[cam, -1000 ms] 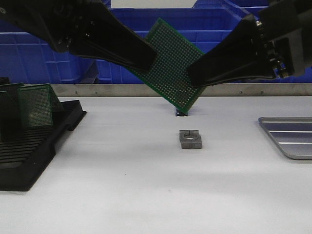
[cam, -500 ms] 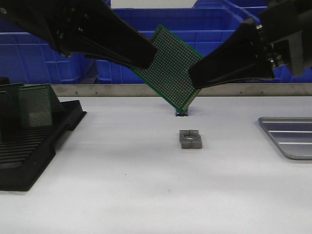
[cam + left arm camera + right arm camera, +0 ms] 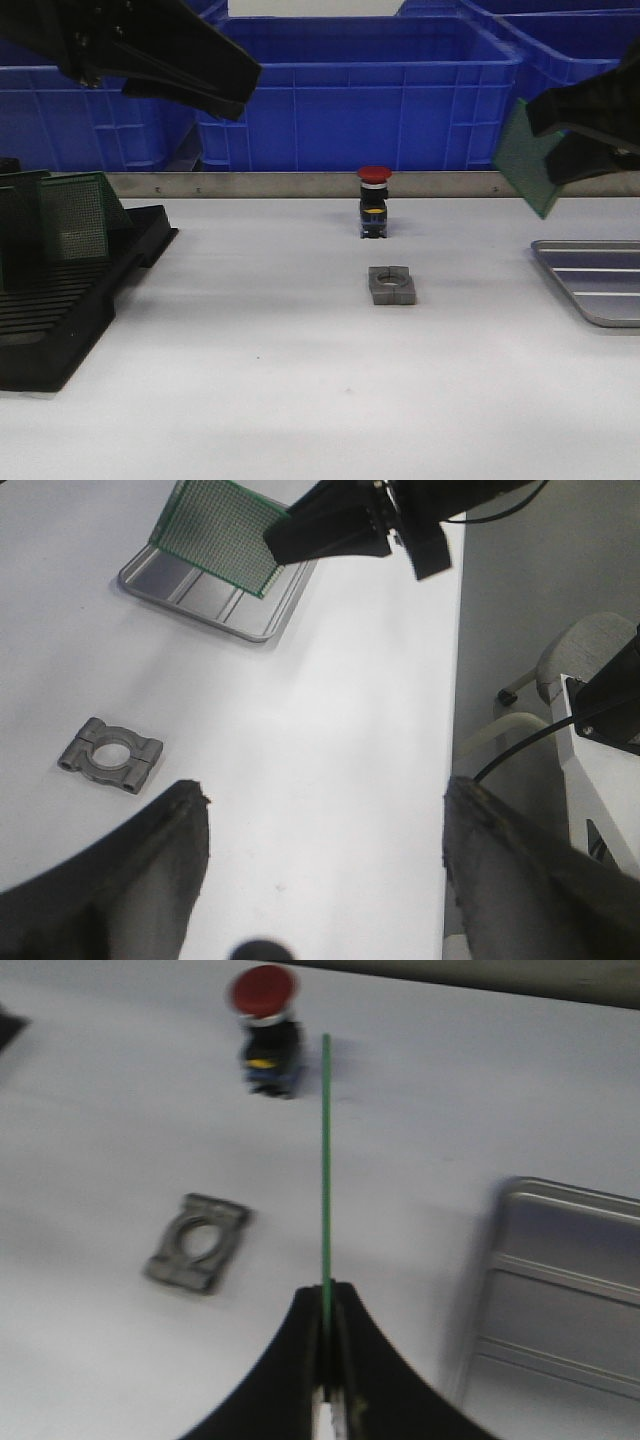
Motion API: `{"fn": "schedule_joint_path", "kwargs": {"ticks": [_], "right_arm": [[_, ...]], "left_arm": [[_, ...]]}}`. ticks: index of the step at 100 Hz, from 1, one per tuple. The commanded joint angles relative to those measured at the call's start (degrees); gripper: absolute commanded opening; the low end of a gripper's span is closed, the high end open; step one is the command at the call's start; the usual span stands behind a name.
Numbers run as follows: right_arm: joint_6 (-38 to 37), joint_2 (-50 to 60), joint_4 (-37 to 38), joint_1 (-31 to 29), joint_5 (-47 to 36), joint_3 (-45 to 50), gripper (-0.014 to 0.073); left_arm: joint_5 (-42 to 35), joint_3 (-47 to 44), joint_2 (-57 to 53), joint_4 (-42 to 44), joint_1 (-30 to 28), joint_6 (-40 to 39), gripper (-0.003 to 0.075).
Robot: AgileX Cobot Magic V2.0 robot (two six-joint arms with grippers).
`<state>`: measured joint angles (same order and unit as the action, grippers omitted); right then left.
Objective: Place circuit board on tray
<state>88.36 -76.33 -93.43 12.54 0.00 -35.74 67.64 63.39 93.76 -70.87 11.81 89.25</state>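
Observation:
The green perforated circuit board hangs tilted in the air at the right, clamped by one edge in my shut right gripper. It is above the left end of the silvery ribbed tray, not touching it. The left wrist view shows the board over the tray with the right gripper on it. In the right wrist view the board is edge-on between the shut jaws, with the tray beside it. My left gripper is open and empty, high at the left.
A small grey metal block with a hole lies mid-table. A red push button stands behind it. A black slotted rack with more green boards is at the left. Blue crates line the back.
The left gripper has let go of the board and drawn back to the left. The right gripper has carried the board from the middle to the right, over the tray's left end.

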Motion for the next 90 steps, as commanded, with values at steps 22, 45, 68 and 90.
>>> {"fn": "schedule_joint_path", "kwargs": {"ticks": [22, 45, 68, 90], "right_arm": [[-0.31, -4.28, -3.35, -2.19, -6.07, -1.88, -0.0021], [-0.31, -10.34, -4.03, -8.86, 0.41, -2.1, -0.0021], [-0.31, -15.34, -4.03, -12.23, 8.37, -6.0, -0.0021], [-0.31, -18.59, -5.31, -12.23, 7.6, -7.82, 0.0093]], "left_arm": [[5.69, 1.64, -2.27, -3.55, -0.18, -0.68, 0.0473], [5.69, 1.64, -2.27, -3.44, -0.18, -0.68, 0.0473], [5.69, 1.64, -2.27, -3.44, -0.18, -0.68, 0.0473], [5.69, 1.64, -2.27, -3.44, -0.18, -0.68, 0.0473]]}}
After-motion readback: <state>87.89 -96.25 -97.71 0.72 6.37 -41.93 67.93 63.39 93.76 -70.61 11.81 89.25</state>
